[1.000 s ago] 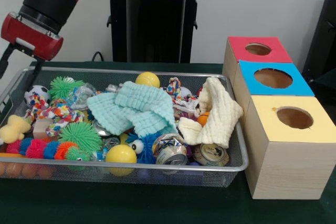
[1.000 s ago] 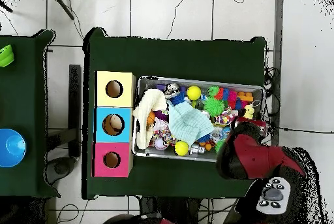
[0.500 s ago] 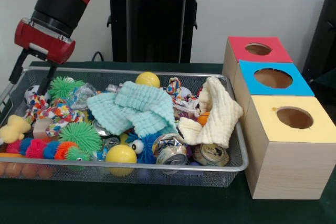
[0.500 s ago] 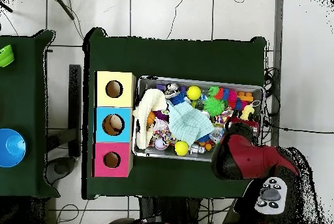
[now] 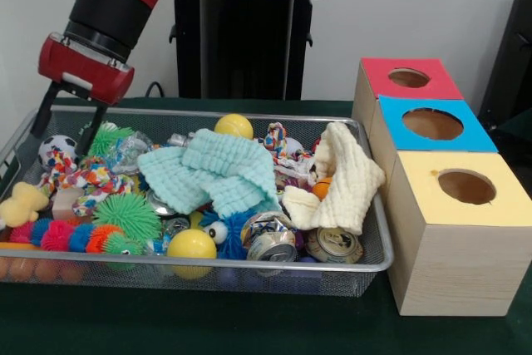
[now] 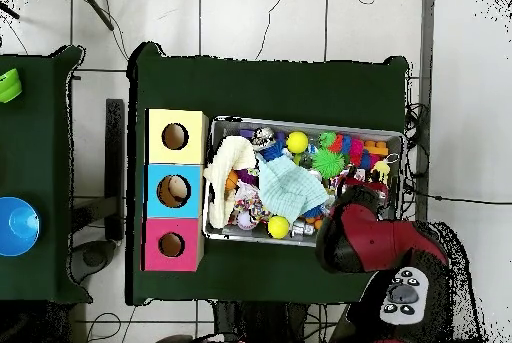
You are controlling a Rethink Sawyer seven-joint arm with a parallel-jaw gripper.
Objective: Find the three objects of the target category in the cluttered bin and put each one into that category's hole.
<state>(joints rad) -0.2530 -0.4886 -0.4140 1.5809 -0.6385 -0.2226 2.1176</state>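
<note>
Front view: the arm [image 5: 112,6] is reaching down at the upper left of the frame, and its claw [image 5: 66,126] is hanging with both thin fingers spread apart, holding nothing, tips just over the left end of the bin [image 5: 249,272]. The left finger is sitting near the bin's rim and the right one is pointing at the green spiky ball [image 5: 106,137], with the small football [image 5: 51,149] just beside it. The bin is lying across the middle of the frame on the green table [image 5: 249,330], packed with yellow balls [image 5: 191,244], cans [image 5: 272,244], a mint cloth [image 5: 218,168], a cream cloth [image 5: 345,184], rope toys and a duck [image 5: 21,203]. Which category is wanted is not clear, so the targets are sitting somewhere in that pile. The red [image 5: 407,77], blue [image 5: 432,123] and yellow [image 5: 465,186] holes are waiting at the right, well apart from the claw.

Overhead view: the arm [image 6: 370,234] is covering the lower right corner of the bin [image 6: 300,124], hiding the claw, and the boxes [image 6: 175,189] are standing at the bin's left.

Risk, as I judge it: the left finger could be catching the wire rim and dragging the bin, or the spread fingers could be snagging rope or cloth and lifting the wrong thing
</note>
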